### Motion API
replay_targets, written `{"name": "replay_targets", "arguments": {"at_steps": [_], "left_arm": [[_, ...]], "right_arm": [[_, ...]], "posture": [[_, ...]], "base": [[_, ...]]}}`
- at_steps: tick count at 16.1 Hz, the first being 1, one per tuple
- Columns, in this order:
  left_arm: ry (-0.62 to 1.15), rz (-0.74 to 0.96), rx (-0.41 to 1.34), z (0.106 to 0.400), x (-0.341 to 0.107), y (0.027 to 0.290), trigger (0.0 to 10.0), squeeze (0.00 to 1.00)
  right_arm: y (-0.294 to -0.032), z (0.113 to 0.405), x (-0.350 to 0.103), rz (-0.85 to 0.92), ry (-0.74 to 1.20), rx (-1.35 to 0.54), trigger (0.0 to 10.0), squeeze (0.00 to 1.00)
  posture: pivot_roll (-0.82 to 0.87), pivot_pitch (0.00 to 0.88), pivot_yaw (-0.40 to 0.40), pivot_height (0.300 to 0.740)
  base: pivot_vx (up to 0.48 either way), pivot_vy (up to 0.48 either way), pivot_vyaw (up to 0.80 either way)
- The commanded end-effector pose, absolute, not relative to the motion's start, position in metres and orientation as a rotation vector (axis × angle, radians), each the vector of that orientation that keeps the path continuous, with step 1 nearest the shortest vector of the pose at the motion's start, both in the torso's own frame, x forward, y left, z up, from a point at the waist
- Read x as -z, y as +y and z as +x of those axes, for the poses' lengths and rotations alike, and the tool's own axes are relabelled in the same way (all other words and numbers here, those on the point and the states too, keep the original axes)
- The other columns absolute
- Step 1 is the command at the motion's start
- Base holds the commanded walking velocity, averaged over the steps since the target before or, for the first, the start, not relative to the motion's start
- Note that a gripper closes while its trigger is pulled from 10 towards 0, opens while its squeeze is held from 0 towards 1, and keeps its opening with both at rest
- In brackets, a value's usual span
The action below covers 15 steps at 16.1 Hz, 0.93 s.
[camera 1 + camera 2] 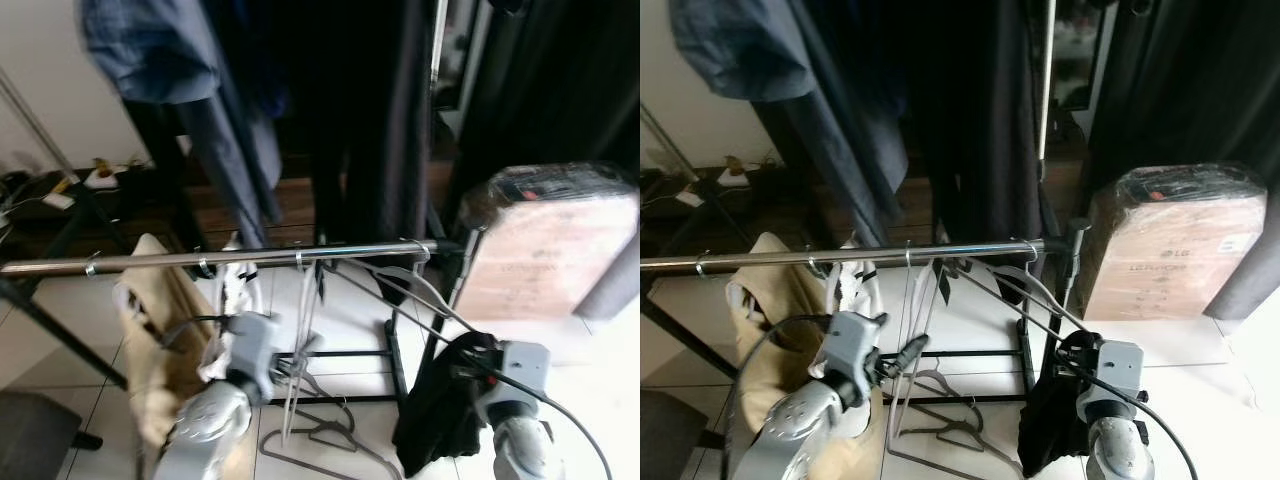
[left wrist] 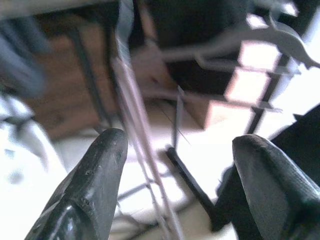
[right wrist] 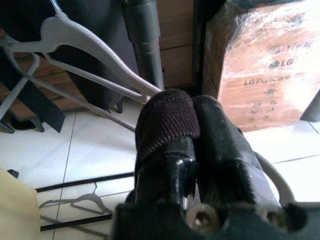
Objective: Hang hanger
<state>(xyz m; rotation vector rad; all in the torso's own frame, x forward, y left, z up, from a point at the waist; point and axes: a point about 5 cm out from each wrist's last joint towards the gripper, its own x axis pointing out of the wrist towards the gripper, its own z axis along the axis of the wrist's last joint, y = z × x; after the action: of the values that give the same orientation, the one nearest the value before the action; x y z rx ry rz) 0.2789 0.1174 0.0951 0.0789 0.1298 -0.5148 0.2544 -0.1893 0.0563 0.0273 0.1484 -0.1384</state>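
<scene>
A grey plastic hanger (image 1: 415,290) has its hook over the right end of the low steel rail (image 1: 200,260). Its lower arm runs down to my right gripper (image 3: 192,107), which is shut on it. Dark ribbed cloth covers one fingertip (image 3: 165,117), and a black garment (image 1: 435,410) hangs below that gripper. My left gripper (image 2: 180,145) is open just under the rail. A thin pale hanger (image 2: 140,130) that hangs from the rail stands between its fingers, not gripped. Several other hangers hook along the rail.
A beige garment (image 1: 150,340) and a white one (image 1: 235,290) hang from the rail at left. Dark clothes (image 1: 350,120) hang behind, higher up. A wrapped LG box (image 1: 1175,250) stands at right. Loose hangers (image 1: 320,435) lie on the tiled floor. A grey seat (image 1: 30,435) is at lower left.
</scene>
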Motion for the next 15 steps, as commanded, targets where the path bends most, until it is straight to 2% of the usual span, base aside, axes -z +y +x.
{"name": "replay_targets", "arguments": {"at_steps": [1,2,3,4,5,6,7,10,15], "left_arm": [[0.201,0.091,0.521,0.281,-0.086,0.121,10.0,0.00],[0.210,0.095,0.486,0.292,-0.086,0.120,10.0,0.00],[0.223,0.088,0.468,0.299,-0.086,0.118,10.0,0.74],[0.226,0.108,0.458,0.304,-0.086,0.116,10.0,0.74],[0.247,0.122,0.434,0.313,-0.087,0.117,10.0,0.67],[0.267,0.143,0.407,0.323,-0.089,0.116,10.0,0.00],[0.276,0.143,0.408,0.325,-0.088,0.115,10.0,0.00],[0.316,-0.008,0.403,0.341,-0.089,0.110,10.0,0.00],[0.334,0.031,0.392,0.352,-0.087,0.105,10.0,0.00]], "right_arm": [[-0.183,0.257,-0.062,0.034,0.121,0.120,10.0,0.00],[-0.183,0.256,-0.062,0.035,0.120,0.122,10.0,0.00],[-0.182,0.256,-0.063,0.034,0.119,0.122,10.0,0.00],[-0.182,0.256,-0.063,0.034,0.119,0.121,10.0,0.00],[-0.182,0.256,-0.063,0.034,0.118,0.122,10.0,0.00],[-0.183,0.254,-0.063,0.035,0.118,0.127,10.0,0.00],[-0.184,0.253,-0.063,0.035,0.117,0.128,10.0,0.00],[-0.182,0.250,-0.063,0.035,0.120,0.127,10.0,0.00],[-0.182,0.240,-0.065,0.038,0.120,0.141,10.0,0.00]], "posture": [[-0.08,0.114,0.048,0.740],[-0.09,0.119,0.047,0.740],[-0.09,0.125,0.047,0.740],[-0.09,0.125,0.047,0.740],[-0.10,0.131,0.049,0.740],[-0.10,0.136,0.049,0.740],[-0.11,0.140,0.050,0.740],[-0.12,0.165,0.050,0.740],[-0.14,0.208,0.064,0.740]], "base": [[0.000,0.000,0.00],[0.000,0.000,0.00],[0.000,0.000,0.00],[0.000,0.000,0.00],[0.000,0.000,0.00],[0.000,0.000,0.00],[0.000,0.000,0.00],[0.000,0.000,0.00],[0.000,0.000,0.00]]}}
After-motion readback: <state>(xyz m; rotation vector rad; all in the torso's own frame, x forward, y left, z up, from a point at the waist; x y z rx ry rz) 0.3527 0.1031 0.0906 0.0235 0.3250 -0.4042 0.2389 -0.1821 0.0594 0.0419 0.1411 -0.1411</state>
